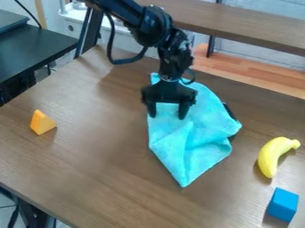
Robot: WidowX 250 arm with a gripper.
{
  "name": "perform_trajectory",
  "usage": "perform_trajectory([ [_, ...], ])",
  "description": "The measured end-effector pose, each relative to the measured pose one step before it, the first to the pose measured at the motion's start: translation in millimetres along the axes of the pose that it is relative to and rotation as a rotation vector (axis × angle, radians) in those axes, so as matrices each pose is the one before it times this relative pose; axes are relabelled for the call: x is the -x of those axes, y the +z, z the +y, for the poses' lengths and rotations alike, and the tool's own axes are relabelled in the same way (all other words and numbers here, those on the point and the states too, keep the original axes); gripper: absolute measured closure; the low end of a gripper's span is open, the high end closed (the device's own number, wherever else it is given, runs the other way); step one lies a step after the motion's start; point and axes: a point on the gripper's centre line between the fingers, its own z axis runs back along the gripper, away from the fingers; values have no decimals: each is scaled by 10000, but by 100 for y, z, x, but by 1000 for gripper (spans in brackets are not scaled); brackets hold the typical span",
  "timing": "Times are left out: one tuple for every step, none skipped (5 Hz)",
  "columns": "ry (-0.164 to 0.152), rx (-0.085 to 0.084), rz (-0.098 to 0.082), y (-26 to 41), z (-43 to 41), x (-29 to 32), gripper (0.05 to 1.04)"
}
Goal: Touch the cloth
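Note:
The black gripper [167, 114] hangs over the upper part of the cloth, its two fingers spread apart and pointing down with turquoise fabric showing between them. Turquoise and wrinkled, the cloth [191, 144] lies on the brown table right of its middle, narrowing to a corner toward the front. Whether the fingertips touch the fabric or hover just above it, I cannot tell. Part of the cloth's upper end is hidden behind the gripper and wrist.
An orange wedge block [42, 122] sits at the left of the table [107, 169]. On the right are a yellow banana [273, 155] and, nearer the front, a blue block [282, 205]. Something black [230, 113] shows at the cloth's right edge. A raised shelf [238, 24] runs behind.

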Motion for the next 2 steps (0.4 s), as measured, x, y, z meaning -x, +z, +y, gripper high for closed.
perform_trajectory([
  [-773, 138, 68, -182, -116, 384, 83],
  [-267, 99, 34, 620, 267, 903, 83],
])
